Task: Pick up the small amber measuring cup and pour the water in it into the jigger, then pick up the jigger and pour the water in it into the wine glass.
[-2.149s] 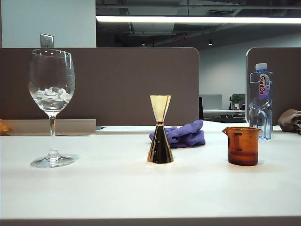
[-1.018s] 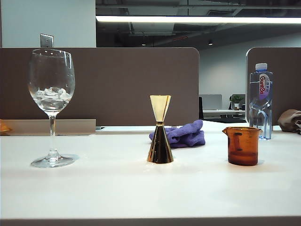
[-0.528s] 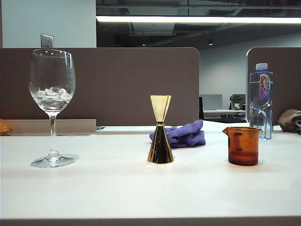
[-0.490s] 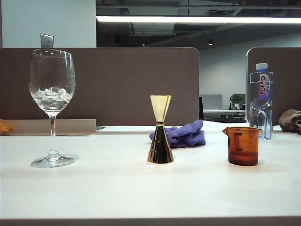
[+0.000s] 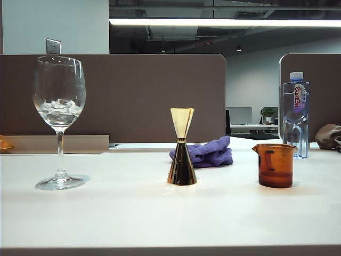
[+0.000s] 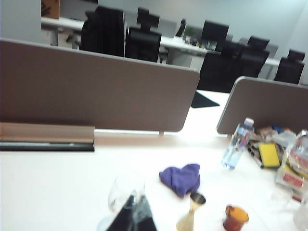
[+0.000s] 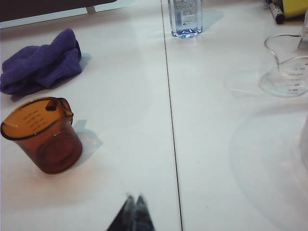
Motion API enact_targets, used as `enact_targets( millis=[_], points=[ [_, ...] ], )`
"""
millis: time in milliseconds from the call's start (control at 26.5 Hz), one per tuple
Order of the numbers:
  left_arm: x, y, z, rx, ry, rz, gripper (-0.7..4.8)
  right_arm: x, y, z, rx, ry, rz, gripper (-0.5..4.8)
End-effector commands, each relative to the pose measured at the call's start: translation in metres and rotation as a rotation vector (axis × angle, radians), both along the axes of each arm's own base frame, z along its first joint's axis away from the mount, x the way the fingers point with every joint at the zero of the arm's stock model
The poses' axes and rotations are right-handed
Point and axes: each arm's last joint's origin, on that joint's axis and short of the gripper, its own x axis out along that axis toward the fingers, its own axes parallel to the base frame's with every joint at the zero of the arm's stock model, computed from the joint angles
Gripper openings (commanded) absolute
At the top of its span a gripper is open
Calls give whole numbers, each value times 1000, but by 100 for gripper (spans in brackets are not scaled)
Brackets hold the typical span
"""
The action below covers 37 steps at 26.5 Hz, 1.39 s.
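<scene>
Small amber measuring cup (image 5: pixel 275 165): translucent orange-brown. Jigger (image 5: pixel 181 147): shiny gold upper cone, dark mirror-like lower cone. Wine glass (image 5: pixel 59 121): clear, colourless. Cloth (image 5: pixel 205 152): purple. Water bottle (image 5: pixel 295 114): clear, white cap, label with red and purple print. Table (image 5: pixel 160 213): white. Partition (image 5: pixel 133 98): brown. Left gripper (image 6: pixel 132 216) and right gripper (image 7: pixel 132 214): black fingertips, blurred, at the lower frame edge.

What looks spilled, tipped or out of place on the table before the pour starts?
Nothing stands out. The wine glass, jigger and small amber measuring cup all stand upright and apart, with no puddles. The purple cloth lies crumpled behind the jigger. Right gripper is shut near the cup; left gripper hangs over the table.
</scene>
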Motion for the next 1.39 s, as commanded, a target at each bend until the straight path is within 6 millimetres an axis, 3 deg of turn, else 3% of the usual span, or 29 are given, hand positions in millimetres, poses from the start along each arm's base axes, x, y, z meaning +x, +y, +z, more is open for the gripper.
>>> enact_targets(
  millis=[38,226,603,980,1395],
  points=[
    [-18,1,-3,26,51,-5,-2,0,0,-2,-2,3,4,-5],
    [-40,12,-10,61,128,-99,-2,0,0,-2,-2,3,4,-5],
    [-38,32,-10,249,39,-286,-2,0,0,-2,-2,3,4,-5],
    [-33,46,-10,257,25,-396,-2,0,0,-2,-2,3,4,-5],
    [-26,43,-13,204,86,-410,-2,0,0,-2,-2,3,4,-5]
  ],
)
